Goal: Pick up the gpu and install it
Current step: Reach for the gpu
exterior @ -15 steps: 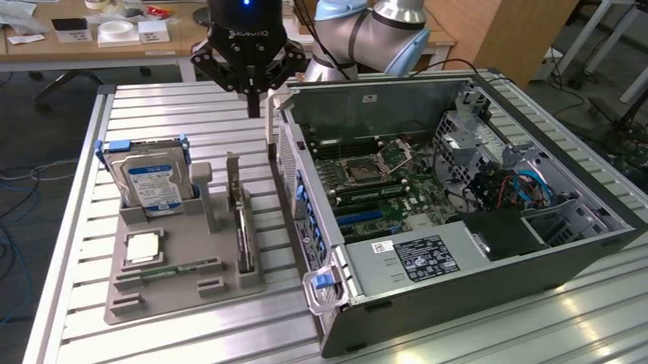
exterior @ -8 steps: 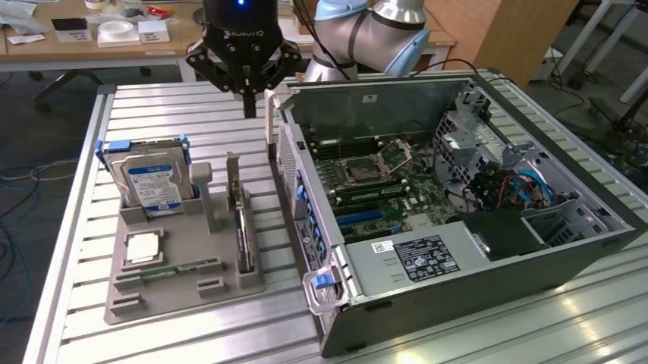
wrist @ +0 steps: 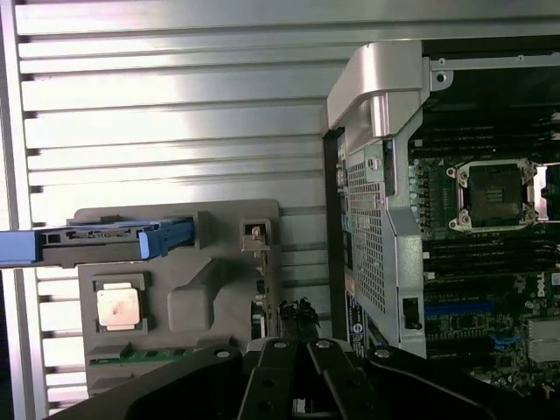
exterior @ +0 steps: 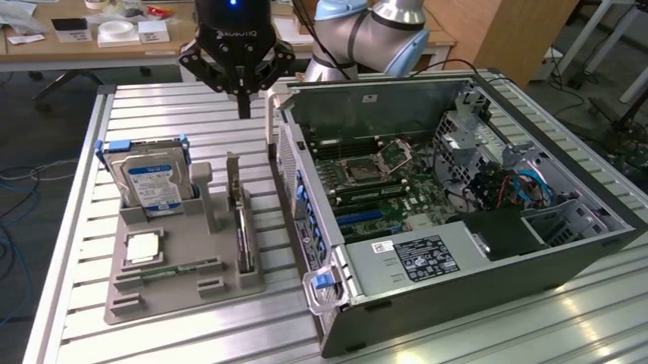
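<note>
The gpu (exterior: pixel 241 221) is a thin dark card standing on edge in a slot along the right side of the grey holder tray (exterior: pixel 233 287). In the wrist view the gpu (wrist: pixel 260 302) appears edge-on, with its silver end bracket at one end. My gripper (exterior: pixel 244 106) hangs above the slatted table, by the tray's right edge and beside the computer case's corner. Its fingers are shut with nothing between them. In the wrist view the gripper (wrist: pixel 296 374) sits just right of the card's near end.
An open computer case (exterior: pixel 456 265) lies on the exterior view's right, motherboard (exterior: pixel 375 178) exposed. The tray also holds a silver hard drive (exterior: pixel 152 178) in a blue bracket, a processor chip (exterior: pixel 142 246) and a green memory stick (exterior: pixel 167 267). Desks stand behind the table.
</note>
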{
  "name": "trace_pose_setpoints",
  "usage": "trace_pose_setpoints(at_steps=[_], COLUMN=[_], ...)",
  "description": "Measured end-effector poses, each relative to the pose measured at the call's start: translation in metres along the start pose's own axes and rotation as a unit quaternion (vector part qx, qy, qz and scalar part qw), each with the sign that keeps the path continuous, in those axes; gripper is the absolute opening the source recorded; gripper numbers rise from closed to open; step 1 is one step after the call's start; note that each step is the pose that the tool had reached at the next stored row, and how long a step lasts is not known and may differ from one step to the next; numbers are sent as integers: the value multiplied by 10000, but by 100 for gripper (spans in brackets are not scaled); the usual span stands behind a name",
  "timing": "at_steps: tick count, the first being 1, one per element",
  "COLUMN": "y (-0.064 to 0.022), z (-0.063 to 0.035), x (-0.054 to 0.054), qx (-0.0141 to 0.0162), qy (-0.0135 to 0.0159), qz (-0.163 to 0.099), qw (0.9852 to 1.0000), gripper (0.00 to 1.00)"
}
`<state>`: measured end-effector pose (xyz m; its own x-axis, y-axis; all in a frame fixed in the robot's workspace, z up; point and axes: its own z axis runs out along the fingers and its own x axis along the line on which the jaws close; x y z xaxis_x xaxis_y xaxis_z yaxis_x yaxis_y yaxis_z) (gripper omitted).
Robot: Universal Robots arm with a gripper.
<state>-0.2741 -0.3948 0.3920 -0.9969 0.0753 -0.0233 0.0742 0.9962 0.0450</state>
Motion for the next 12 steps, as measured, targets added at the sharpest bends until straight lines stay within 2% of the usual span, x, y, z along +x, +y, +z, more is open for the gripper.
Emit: trace_pose_setpoints(at_steps=[6,12], y=[-6,-7], z=[0,-1], x=[88,104], qx=[0,0], qy=[0,0], qz=[0,0], qw=[10000,10000], gripper=[11,11])
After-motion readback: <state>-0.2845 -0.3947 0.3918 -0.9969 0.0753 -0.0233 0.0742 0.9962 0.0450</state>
